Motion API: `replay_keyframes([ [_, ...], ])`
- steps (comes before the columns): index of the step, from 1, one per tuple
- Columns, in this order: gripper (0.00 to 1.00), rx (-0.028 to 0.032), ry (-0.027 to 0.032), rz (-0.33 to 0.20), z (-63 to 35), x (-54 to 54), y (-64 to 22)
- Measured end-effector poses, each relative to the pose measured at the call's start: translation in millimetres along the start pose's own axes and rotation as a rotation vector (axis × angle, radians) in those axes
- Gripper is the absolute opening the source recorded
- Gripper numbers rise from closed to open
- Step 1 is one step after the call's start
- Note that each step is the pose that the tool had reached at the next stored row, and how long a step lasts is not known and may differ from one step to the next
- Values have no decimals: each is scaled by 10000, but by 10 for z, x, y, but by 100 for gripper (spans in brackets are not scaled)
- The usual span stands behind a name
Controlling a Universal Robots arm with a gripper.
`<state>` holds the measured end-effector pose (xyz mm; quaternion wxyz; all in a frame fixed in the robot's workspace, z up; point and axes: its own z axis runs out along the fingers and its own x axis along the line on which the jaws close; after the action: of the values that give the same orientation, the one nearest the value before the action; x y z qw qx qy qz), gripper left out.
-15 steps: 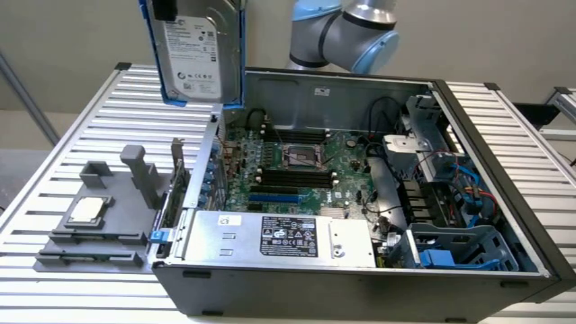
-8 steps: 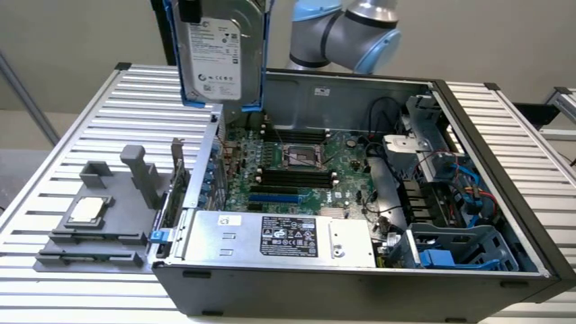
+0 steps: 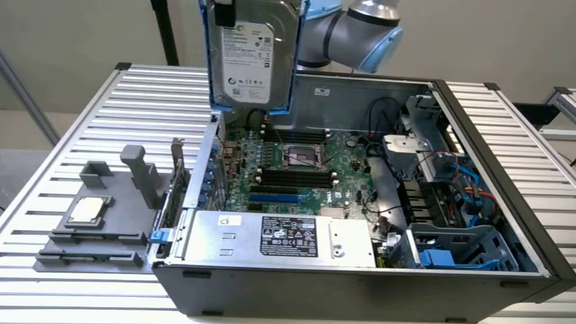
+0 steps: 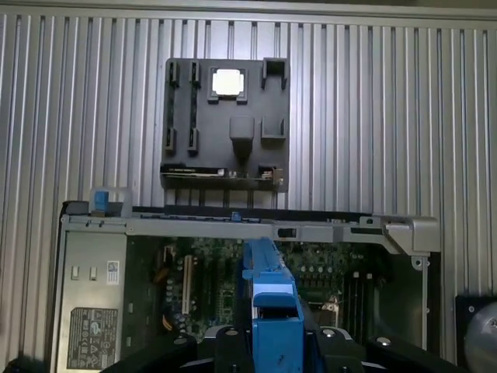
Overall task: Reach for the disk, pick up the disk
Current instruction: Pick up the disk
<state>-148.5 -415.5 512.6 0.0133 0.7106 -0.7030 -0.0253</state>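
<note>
The disk (image 3: 252, 57) hangs upright in the air above the back left of the open computer case (image 3: 360, 280). Its silver-grey face with the white label is turned to the exterior view, and the blue carrier bracket (image 3: 295, 61) runs down its sides. In the wrist view the bracket's blue edge (image 4: 272, 299) sticks out between the dark fingers (image 4: 227, 342) of my gripper (image 4: 276, 346), which is shut on the disk. The arm's grey and blue joint (image 3: 365, 34) sits behind the disk.
The case lies open on a slatted metal table (image 3: 117, 108), with the motherboard (image 3: 297, 165) below the disk. A silver box with a black label (image 3: 279, 236) is at the case front. A grey tray (image 3: 99, 223) carrying a small silver chip (image 3: 88, 210) lies on the exterior view's left. Blue drive bays (image 3: 450, 253) are at the right.
</note>
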Motion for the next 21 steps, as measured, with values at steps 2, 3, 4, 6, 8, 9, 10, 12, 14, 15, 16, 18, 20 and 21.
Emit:
replay_keyframes([
  [2, 33, 18, 0, -1, 6, 13, -77],
  [3, 33, 28, 0, -2, 9, 19, -115],
  [4, 33, 40, -1, -1, 15, 27, -152],
  [6, 33, 72, -2, -2, 27, 44, -217],
  [8, 33, 127, 4, -3, 34, 69, -265],
  [9, 33, 176, 3, -3, 35, 84, -285],
  [10, 33, 231, 3, -4, 37, 101, -303],
  [12, 33, 333, 4, -7, 36, 140, -340],
  [14, 33, 373, 3, -7, 34, 181, -397],
  [15, 33, 374, 3, -6, 31, 202, -432],
  [16, 33, 374, 3, -7, 29, 223, -469],
  [18, 33, 374, 3, -6, 24, 265, -545],
  [20, 33, 374, 3, -8, 19, 307, -623],
  [21, 33, 374, 3, -6, 17, 328, -660],
])
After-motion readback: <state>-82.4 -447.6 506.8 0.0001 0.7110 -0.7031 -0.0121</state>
